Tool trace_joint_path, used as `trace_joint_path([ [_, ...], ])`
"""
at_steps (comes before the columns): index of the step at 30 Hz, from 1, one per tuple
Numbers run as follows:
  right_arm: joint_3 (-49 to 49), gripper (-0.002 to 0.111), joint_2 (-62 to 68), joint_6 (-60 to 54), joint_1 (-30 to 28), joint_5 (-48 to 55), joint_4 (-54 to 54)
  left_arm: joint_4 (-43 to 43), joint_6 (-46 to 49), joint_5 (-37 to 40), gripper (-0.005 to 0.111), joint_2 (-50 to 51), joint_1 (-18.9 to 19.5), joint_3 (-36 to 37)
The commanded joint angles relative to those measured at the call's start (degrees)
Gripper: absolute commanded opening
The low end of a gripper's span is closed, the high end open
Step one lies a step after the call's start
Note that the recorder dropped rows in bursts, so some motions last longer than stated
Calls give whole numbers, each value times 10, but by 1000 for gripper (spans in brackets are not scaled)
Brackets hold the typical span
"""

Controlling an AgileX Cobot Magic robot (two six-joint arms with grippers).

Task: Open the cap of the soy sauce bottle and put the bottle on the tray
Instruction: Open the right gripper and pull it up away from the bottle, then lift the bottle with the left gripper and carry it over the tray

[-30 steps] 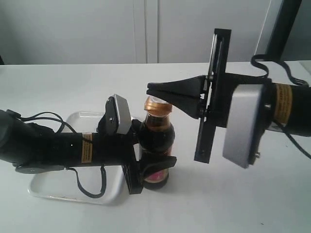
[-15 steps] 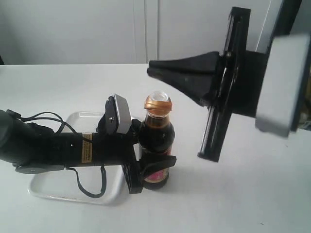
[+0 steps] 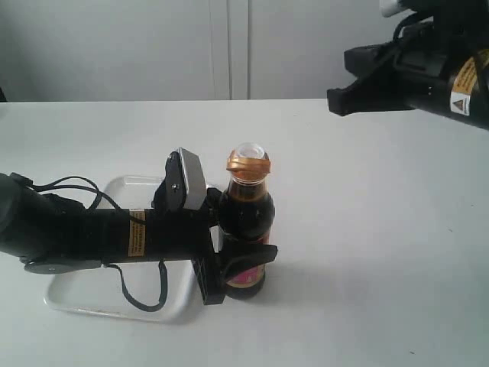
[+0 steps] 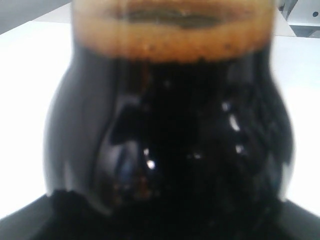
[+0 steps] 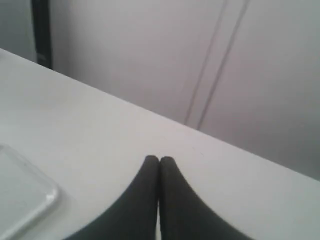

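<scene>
Left arm sticker (image 3: 137,233): yellow-orange with dark print, too small to read
Right arm sticker (image 3: 461,88): yellow-orange, bears a black warning triangle; the wording beside it is too small to read
Soy sauce bottle label (image 3: 246,274): pink-red, mostly hidden by the gripper, no letters can be made out
Wrist views: no text, number or sign shows

Right gripper (image 5: 159,162) fingers (image 5: 148,170) pressed together — tray (image 5: 20,190) corner nearby.
</scene>
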Motion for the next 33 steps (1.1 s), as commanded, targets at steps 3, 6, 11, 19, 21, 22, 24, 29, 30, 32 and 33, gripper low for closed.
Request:
trace_joint_path([
  [3, -37, 0, -4, -77, 2, 281, 1, -4, 0, 9, 0, 0, -2, 3],
  [6, -38, 0, -3, -127, 2, 382, 27, -5, 0, 9, 0, -2, -2, 3],
  [11, -73, 0, 47, -336, 2, 513, 239, 5, -31, 9, 0, -33, -2, 3],
  [19, -145, 0, 120, -505, 2, 619, 489, 5, -55, 9, 0, -56, -2, 3],
  [21, -146, 0, 129, -511, 2, 614, 497, 1, -58, 9, 0, -61, -2, 3],
  [22, -146, 0, 130, -509, 2, 608, 495, -2, -58, 9, 0, -63, -2, 3],
  [24, -146, 0, 132, -505, 0, 597, 495, -12, -59, 9, 0, -69, -2, 3],
  [29, -146, 0, 132, -504, -1, 589, 494, -20, -68, 9, 0, -96, -2, 3],
  [30, -146, 0, 132, -504, -1, 587, 494, -20, -68, 9, 0, -103, -2, 3],
  [32, -146, 0, 132, -504, -1, 585, 494, -22, -68, 9, 0, -115, -2, 3],
  [33, -146, 0, 132, -504, -1, 583, 494, -25, -72, 9, 0, -122, -2, 3],
])
